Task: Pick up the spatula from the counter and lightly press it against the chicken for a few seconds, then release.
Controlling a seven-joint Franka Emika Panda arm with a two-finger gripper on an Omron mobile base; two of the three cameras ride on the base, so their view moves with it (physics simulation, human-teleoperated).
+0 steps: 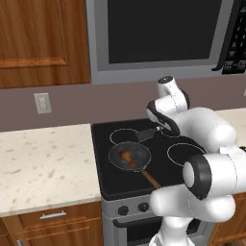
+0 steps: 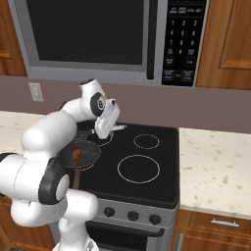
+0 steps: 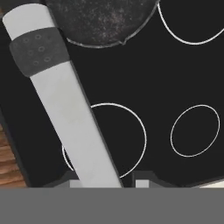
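Note:
My gripper is shut on the spatula, whose light grey shaft with a dark dotted band runs up and left from between the fingertips. The spatula's dark blade hangs just behind the pan's far rim, above the stove. A black frying pan sits on the front left burner, holding a small brown piece of chicken. From the right side, the hand hovers behind the pan and chicken, with the spatula's pale end sticking out to the right.
The black stovetop has white burner rings. The pan's wooden handle points toward the front edge. Speckled counters flank the stove. A microwave hangs overhead, and an outlet is on the wall.

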